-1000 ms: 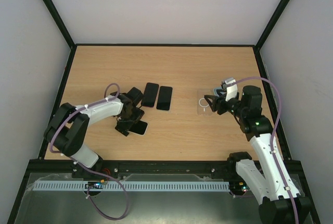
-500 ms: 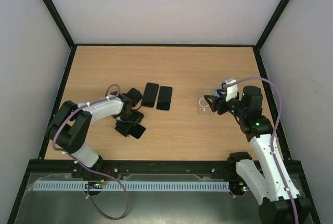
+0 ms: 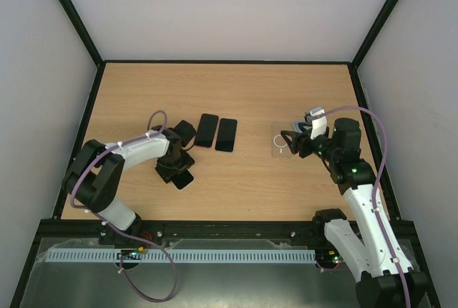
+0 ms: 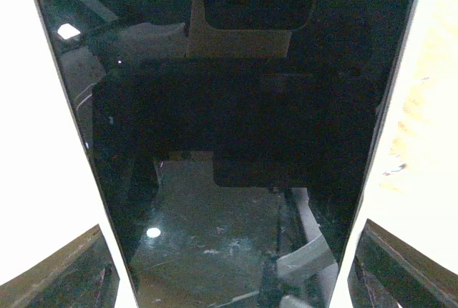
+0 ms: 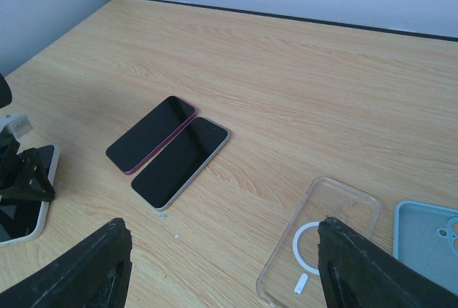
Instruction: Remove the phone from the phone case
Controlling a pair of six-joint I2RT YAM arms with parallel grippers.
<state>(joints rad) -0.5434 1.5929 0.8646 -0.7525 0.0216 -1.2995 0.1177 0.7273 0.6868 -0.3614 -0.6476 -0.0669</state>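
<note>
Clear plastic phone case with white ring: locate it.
Top external view: the clear plastic phone case lies flat right of centre, just ahead of the right gripper, beside a light blue case.

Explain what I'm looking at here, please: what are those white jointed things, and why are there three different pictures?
These are robots: a left arm and a right arm, bolted to the near edge of a wooden table. The wide picture comes from a fixed camera above. The other two come from small cameras on each arm's wrist. On the table lie a pink-edged phone, a pale-edged phone, a clear case and a light blue case. The left end effector sits on a third phone. Its wrist camera sees little but that dark screen, so whether it grips is unclear. The right end effector hangs open, holding nothing.
</note>
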